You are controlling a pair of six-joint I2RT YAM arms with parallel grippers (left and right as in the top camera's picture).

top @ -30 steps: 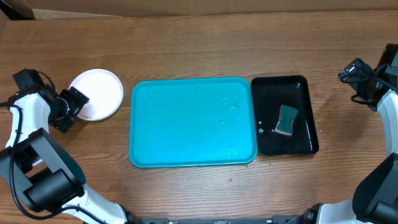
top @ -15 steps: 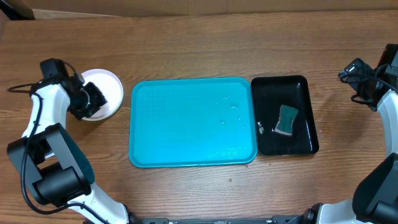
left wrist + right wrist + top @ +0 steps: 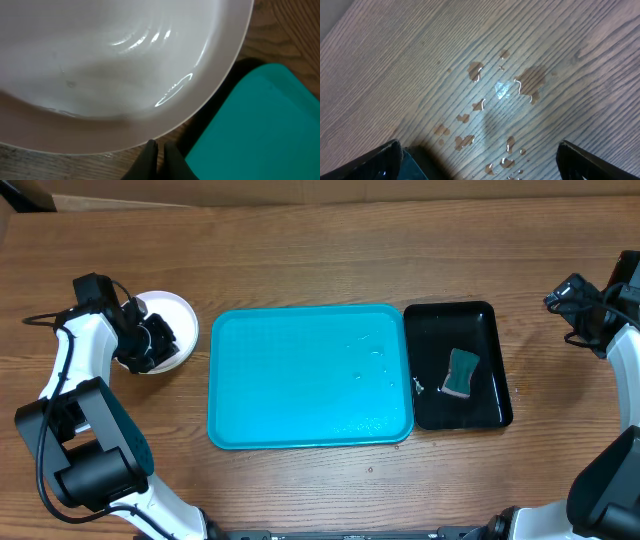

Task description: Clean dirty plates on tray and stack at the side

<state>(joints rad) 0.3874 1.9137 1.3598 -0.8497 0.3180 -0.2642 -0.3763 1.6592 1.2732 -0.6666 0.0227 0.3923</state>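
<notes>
Since a second ago the left arm has swung in from the white plate's (image 3: 180, 315) outer left edge and now hangs over its left half. The left tool (image 3: 160, 152), which stood open then, has drawn its fingers together with only a sliver of gap and nothing between them. In the left wrist view the plate's rim lies just ahead of the tips. The plate has kept its place on the bench (image 3: 300, 250), just left of the turquoise tray (image 3: 300, 309) and apart from it. The right arm has not shifted. The right tool (image 3: 479, 159) is spread wide over bare wood dotted with water drops (image 3: 520, 87), holding nothing.

The plate lies flat, hollow side up; being round, it has no long axis. The arm covers part of it from overhead, so I cannot tell whether other plates lie beneath it. The tray sits flat with its long axis running left to right across the bench. Its right end is just beside the black tray (image 3: 495, 315), in which a sponge (image 3: 460, 373) rests.
</notes>
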